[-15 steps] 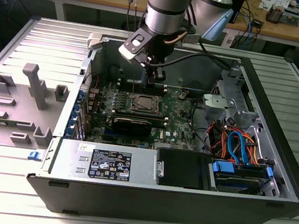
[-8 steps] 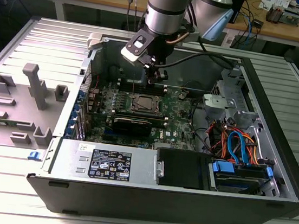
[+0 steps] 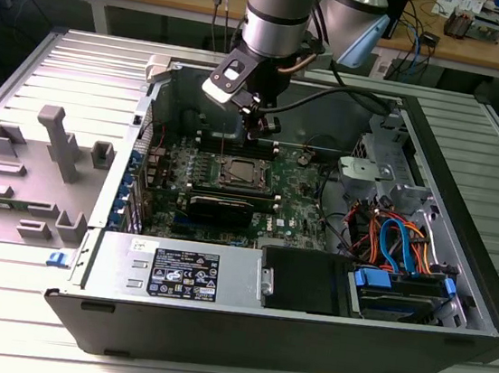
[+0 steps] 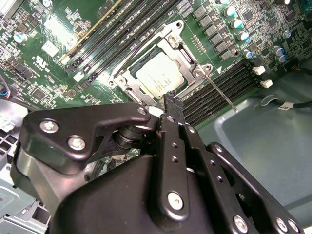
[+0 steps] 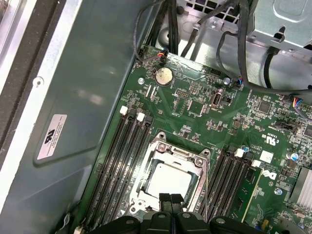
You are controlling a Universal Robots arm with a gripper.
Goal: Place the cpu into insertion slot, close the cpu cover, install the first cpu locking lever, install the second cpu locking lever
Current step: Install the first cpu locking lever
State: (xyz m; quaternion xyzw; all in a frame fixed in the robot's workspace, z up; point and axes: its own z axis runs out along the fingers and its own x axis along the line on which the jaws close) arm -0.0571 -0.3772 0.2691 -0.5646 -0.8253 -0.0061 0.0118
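PC case (image 3: 458,267) lies open on a ribbed metal table (image 3: 4,329). A grey plastic fixture (image 3: 48,162) sits on the table at the exterior view's left, just beside the case. Behind are wooden tables (image 3: 485,52) with cables and loose boards on them, dark underneath.

Inside the case:
- The green motherboard (image 3: 302,207) lies flat.
- The power supply (image 3: 180,269) is at the near edge.
- The drive bay with blue and orange cables (image 3: 398,241) is at the exterior view's right.

The arm comes down from above, and the claw (image 3: 255,125) is low over the board, at the socket's edge. In both wrist views the claw (image 5: 171,197) (image 4: 169,96) has its fingers together, with nothing seen between them.

The cpu (image 5: 168,181), silver top up, sits in the insertion slot (image 4: 140,57). The cover (image 5: 181,155) is down flat around it. In the second wrist view a thin lever rod (image 4: 220,92) runs out from a socket corner over the black memory slots (image 4: 222,85). More memory slots (image 5: 119,161) flank the other side.

A coin battery (image 5: 163,75) is on the board near the grey case wall (image 5: 87,87), and the wall carries a label (image 5: 54,136).
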